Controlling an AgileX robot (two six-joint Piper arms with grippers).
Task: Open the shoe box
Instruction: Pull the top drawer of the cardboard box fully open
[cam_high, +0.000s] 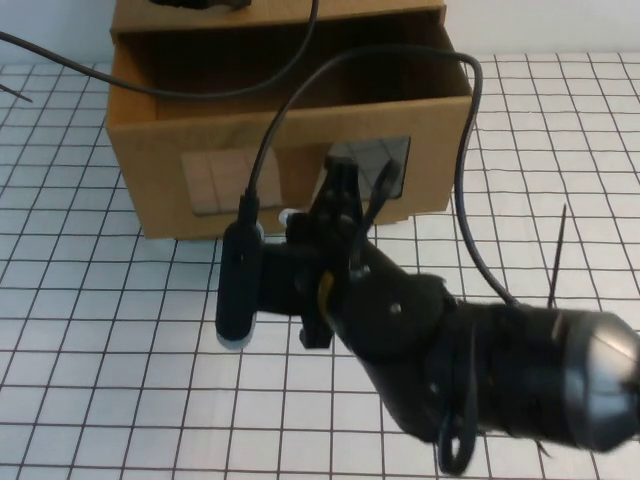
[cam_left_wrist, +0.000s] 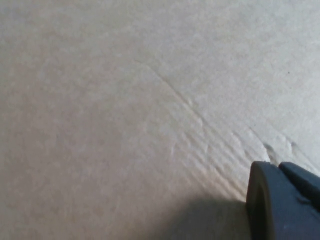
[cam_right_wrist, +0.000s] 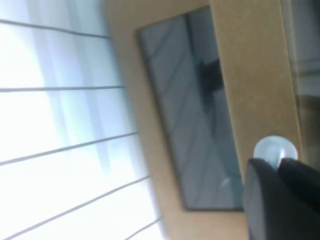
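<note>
**Right arm up against the shoe box front**

A white table (cam_high: 80, 400) ruled in a dark grid fills the room's working area. At its far middle sits the shoe box (cam_high: 150, 170), plain brown cardboard, its front wall facing the robot. Above that wall a dark band of shadow runs the width of the box, under another slab of cardboard at the top.

The right arm (cam_high: 480, 370) – black, bulky, the biggest thing in the foreground – reaches in from the robot's right toward the box front. 1 black cable loops over the box and down to the arm.

On the front wall are 2 marks: a dark glossy panel (cam_high: 385, 160) toward the right and a tan patch (cam_high: 215, 180) toward the left.

The right gripper (cam_high: 345, 175) points at the front wall, just at the left edge of the glossy panel. I cannot tell whether it is open or closed, or whether it has hold of anything.

The left gripper (cam_left_wrist: 282, 202) shows only at the corner of its own wrist view, close against bare creased cardboard – how wide it stands I cannot tell either.
</note>
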